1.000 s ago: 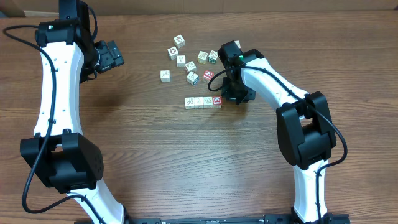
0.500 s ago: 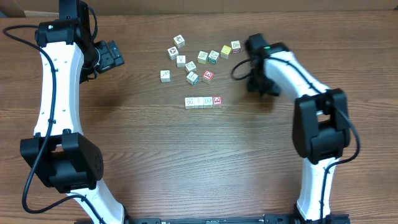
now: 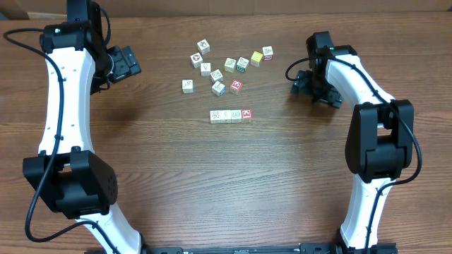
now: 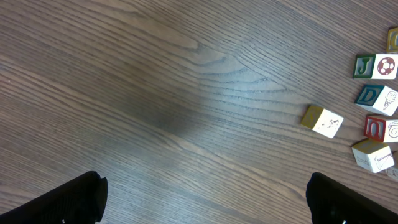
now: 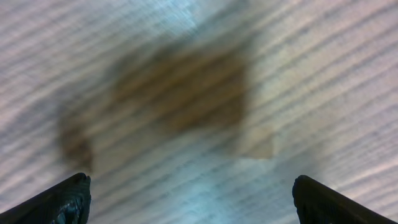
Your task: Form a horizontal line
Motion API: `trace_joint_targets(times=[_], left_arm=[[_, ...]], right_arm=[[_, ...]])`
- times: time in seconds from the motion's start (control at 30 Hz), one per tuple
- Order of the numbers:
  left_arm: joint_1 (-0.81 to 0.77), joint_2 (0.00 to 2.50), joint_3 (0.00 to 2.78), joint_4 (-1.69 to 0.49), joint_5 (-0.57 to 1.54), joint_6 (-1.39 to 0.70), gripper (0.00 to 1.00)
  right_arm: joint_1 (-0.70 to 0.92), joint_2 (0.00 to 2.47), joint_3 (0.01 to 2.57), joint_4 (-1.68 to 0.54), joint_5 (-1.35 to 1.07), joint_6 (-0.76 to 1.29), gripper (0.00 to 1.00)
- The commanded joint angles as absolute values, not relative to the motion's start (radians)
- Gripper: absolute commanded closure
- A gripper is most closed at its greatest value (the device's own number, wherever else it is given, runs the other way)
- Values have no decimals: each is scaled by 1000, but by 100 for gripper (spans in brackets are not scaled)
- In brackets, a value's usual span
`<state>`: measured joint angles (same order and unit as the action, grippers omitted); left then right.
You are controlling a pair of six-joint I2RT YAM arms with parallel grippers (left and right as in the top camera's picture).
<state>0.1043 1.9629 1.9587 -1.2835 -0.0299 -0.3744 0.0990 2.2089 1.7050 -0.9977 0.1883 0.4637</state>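
Observation:
The horizontal line [image 3: 231,116] lies mid-table in the overhead view: a short row of touching cream cubes, with a red-faced cube [image 3: 246,114] at its right end. Well to its right, my right gripper [image 3: 313,88] hovers open over bare wood, holding nothing; its wrist view is blurred, with both fingers [image 5: 68,199] spread wide. At the far left of the table my left gripper [image 3: 126,63] also stands open and empty. The left wrist view shows its wide-apart fingertips [image 4: 74,199] over bare wood, with loose cubes [image 4: 322,120] at the right edge.
Several loose picture cubes [image 3: 218,87] are scattered just behind the row, one yellow-sided cube [image 3: 256,58] and another beside it [image 3: 268,52] farthest right. The wooden table [image 3: 212,183] stretches bare toward the front. Cardboard runs along the back edge.
My right gripper has left the row's right end, opened wide and swung away to the right and back. The row and the left arm have not moved.

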Motion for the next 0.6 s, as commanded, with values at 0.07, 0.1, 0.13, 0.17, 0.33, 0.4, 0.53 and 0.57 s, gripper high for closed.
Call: trace_joint_targets(times=[0.07,0.1,0.13,0.17,0.33,0.4,0.53,0.57], left_arm=[[91,1958,1965,-1282,-26,-381,0],[91,1958,1965,-1282,-26,-382,0],[91,1958,1965,-1282,-26,-382,0],[91,1958,1965,-1282,-26,-382,0],[91,1958,1965,-1282,-26,-382,0],[91,1958,1965,-1282,-26,-381,0],[91,1958,1965,-1282,-26,-381,0],[91,1958,1965,-1282,-26,-382,0]], right_arm=[[99,2173,1701,-945,178,464,0],[99,2173,1701,-936,178,464,0],[99,2173,1701,-925,178,464,0],[99,2173,1701,-917,178,464,0],[99,2173,1701,-901,178,464,0],[99,2173,1701,-900,178,464,0],[99,2173,1701,-900,178,464,0],[99,2173,1701,-900,178,464,0]])
